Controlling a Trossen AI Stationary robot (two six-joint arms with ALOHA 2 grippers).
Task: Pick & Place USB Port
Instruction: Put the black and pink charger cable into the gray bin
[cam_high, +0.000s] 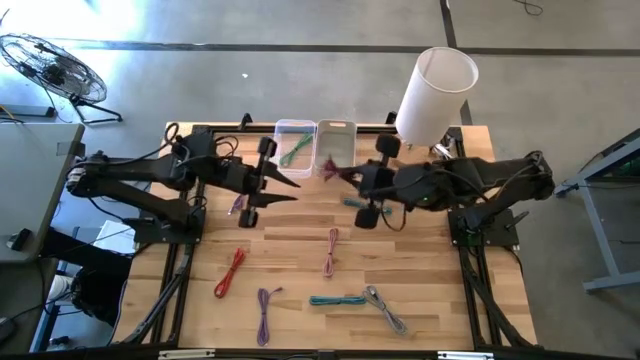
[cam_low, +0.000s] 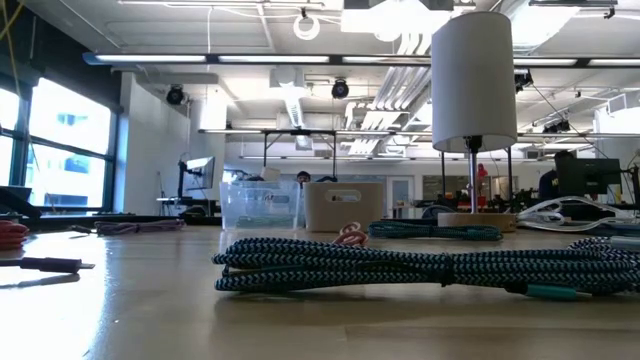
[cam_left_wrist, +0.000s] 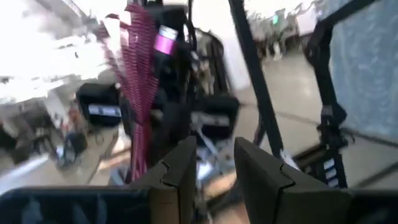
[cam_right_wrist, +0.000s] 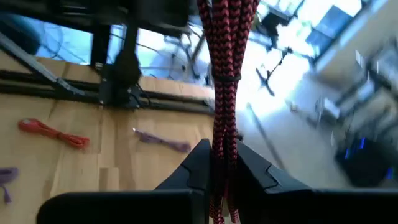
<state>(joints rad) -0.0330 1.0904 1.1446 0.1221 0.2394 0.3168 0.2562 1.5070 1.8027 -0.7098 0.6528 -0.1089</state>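
Observation:
My right gripper (cam_right_wrist: 222, 163) is shut on a dark red and black braided USB cable bundle (cam_right_wrist: 227, 68). In the high view it hovers at the table's far middle (cam_high: 347, 177), with the cable (cam_high: 328, 167) just beside the white bin (cam_high: 337, 129). A clear bin (cam_high: 294, 128) next to it has a green cable inside. My left gripper (cam_high: 290, 187) faces the right one from the left, open and holding nothing. In its wrist view (cam_left_wrist: 214, 171) the red cable (cam_left_wrist: 142, 74) hangs ahead of it. Neither gripper shows in the low view. My right gripper pinches the bundled cable between its two fingers (cam_right_wrist: 198, 163), holding several strands together at a point (cam_right_wrist: 224, 140) along the bundle. It comes in about level from the table's right. The fingers lie along the cable, whose banded part (cam_right_wrist: 225, 79) reaches out beyond them. The bundle is lifted clear of the table.
Loose cables lie on the wooden table: red (cam_high: 230, 272), purple (cam_high: 265, 305), pink (cam_high: 331, 250), teal (cam_high: 338, 300), grey (cam_high: 386, 309), a small purple one (cam_high: 237, 205) and a teal one (cam_high: 356, 203) under the right arm. A tall white cylinder (cam_high: 434, 92) stands at the far right corner.

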